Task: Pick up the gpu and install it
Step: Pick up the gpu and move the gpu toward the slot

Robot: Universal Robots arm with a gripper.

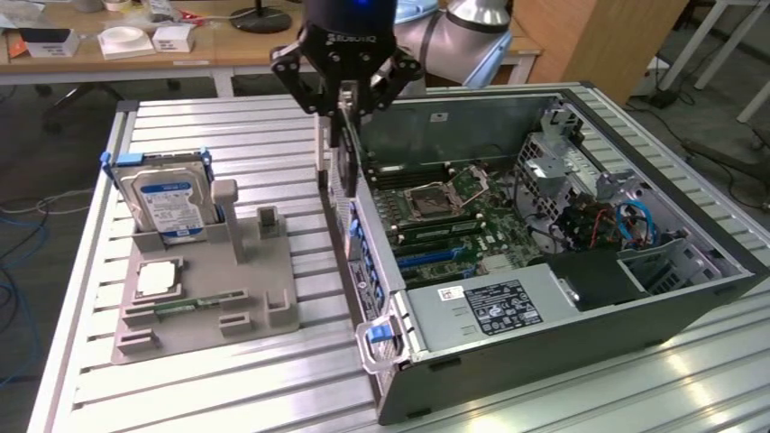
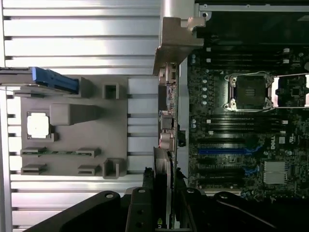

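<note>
Black-fingered gripper (image 2: 164,181) of mine is clamping on the thin, edge-on dark gpu (image 2: 167,125) with its silvery metal bracket (image 2: 174,43), holding it upright in the air over the wall of the open grey metal computer case (image 1: 673,298), between the green motherboard (image 2: 241,145) and the grey plastic parts holder (image 2: 116,135).

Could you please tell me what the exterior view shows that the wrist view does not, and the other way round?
The exterior view adds the labelled power supply, the blue cables and the desks behind. The wrist view adds a look straight down the gpu edge-on, lined up near the case wall beside the motherboard. Both show the gripper shut on the gpu, the hard drive standing in the gray holder, and the CPU socket.
</note>
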